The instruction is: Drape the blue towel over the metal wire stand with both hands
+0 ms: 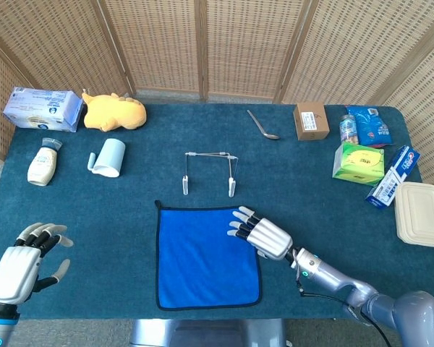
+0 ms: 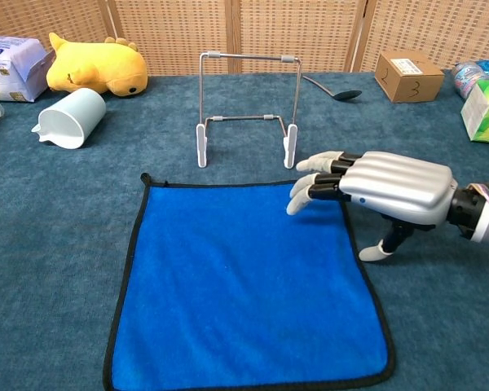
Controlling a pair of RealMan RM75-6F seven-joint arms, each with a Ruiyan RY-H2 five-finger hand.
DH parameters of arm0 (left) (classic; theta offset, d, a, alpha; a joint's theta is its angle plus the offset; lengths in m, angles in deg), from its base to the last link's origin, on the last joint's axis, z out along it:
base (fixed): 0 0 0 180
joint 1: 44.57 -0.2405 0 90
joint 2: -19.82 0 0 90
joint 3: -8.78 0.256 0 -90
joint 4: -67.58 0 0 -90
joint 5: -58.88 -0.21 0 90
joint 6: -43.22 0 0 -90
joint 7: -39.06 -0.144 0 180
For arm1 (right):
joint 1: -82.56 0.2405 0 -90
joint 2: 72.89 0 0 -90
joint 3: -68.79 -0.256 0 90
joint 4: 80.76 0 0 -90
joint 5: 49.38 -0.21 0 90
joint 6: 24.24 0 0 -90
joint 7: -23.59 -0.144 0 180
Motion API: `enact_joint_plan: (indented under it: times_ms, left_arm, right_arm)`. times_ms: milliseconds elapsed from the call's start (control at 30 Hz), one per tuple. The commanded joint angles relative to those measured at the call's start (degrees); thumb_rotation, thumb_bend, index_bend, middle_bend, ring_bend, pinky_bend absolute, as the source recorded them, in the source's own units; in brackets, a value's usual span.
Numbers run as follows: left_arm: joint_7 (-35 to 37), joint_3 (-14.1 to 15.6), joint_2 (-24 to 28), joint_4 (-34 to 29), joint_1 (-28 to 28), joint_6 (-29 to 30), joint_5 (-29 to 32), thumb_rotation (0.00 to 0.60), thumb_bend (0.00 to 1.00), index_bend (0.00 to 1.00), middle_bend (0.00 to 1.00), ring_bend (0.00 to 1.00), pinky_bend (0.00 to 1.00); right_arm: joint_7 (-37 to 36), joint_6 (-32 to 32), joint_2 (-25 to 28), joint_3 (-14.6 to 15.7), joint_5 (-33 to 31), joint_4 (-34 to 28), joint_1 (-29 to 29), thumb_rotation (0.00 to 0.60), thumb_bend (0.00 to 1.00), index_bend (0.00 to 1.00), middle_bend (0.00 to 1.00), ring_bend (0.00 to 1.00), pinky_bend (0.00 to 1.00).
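Blue towel (image 2: 244, 285) lies flat on the table, just in front of the metal wire stand (image 2: 246, 110). Right hand (image 2: 383, 189) hovers palm-down over the towel's far right corner, fingers spread, holding nothing. Left hand (image 1: 23, 264) hangs open at the near left, well apart from the towel.

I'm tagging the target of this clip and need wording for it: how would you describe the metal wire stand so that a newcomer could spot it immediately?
Start at the blue towel lying flat on the near middle of the teal table. Just beyond the towel's far edge stands the metal wire stand, alone in the table's centre. It is the only bare wire frame there: a thin horizontal top bar on upright legs ending in white feet, with nothing hanging on it.
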Motion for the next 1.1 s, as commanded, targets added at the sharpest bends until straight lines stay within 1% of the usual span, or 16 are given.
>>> enact_joint_plan:
  times_ms: [33,233,300,667,767,833,900,1000,1100]
  left_arm:
    - [0.4,-0.1,-0.2,0.3,0.0,0.1,-0.1,0.600,0.45,0.42,0.28,0.23,0.16]
    - [1.3,-0.1,-0.4,1.2,0.0,0.2,0.1,0.600,0.45,0.42,0.28,0.23,0.16]
    - [1.7,0.0,-0.4,1.6,-0.1,0.2,0.2,0.600,0.45,0.42,0.28,0.23,0.16]
    - [3.1,0.0,-0.4,2.7,-0.3,0.7,0.1,0.600,0.45,0.42,0.28,0.23,0.16]
    - [3.3,0.0,-0.4,2.9,-0.4,0.9,0.1,0.600,0.45,0.42,0.28,0.23,0.16]
    - [3.4,0.1,-0.5,3.0,-0.4,1.0,0.0,0.600,0.45,0.42,0.28,0.23,0.15]
    - [3.4,0.1,-0.5,3.0,-0.5,1.0,0.0,0.600,0.45,0.42,0.28,0.23,0.15]
    - [3.5,0.1,-0.5,3.2,-0.5,1.0,0.1,0.600,0.45,0.42,0.28,0.23,0.16]
    - [3.5,0.1,-0.6,3.3,-0.4,0.9,0.0,0.600,0.45,0.42,0.28,0.23,0.15]
  right_arm:
    - [0.4,-0.4,-0.1,-0.1,-0.2,-0.7,0.4,0.600,0.00,0.23,0.19,0.00,0.00]
    - [1.7,-1.5,-0.2,-0.6,-0.9,-2.4,1.3,0.600,0.00,0.23,0.19,0.00,0.00]
    - [2.0,-1.9,-0.4,-0.6,-1.2,-2.8,1.5,0.600,0.02,0.23,0.19,0.00,0.00]
    - [3.7,-2.7,-2.1,-1.5,-2.5,-3.0,2.2,0.600,0.32,0.23,0.19,0.01,0.01]
    - [3.8,-2.6,-2.6,-1.8,-2.8,-2.8,2.3,0.600,0.40,0.23,0.19,0.02,0.03]
    - [3.8,-2.4,-2.8,-1.9,-3.0,-2.6,2.3,0.600,0.42,0.23,0.19,0.03,0.04]
    - [3.7,-2.4,-2.9,-2.0,-3.3,-2.5,2.3,0.600,0.44,0.25,0.20,0.03,0.05]
    - [3.4,-2.1,-3.0,-2.0,-3.6,-2.3,2.2,0.600,0.46,0.29,0.21,0.05,0.08]
    - [3.1,-1.6,-3.1,-1.9,-3.7,-2.1,2.0,0.600,0.45,0.40,0.23,0.08,0.10]
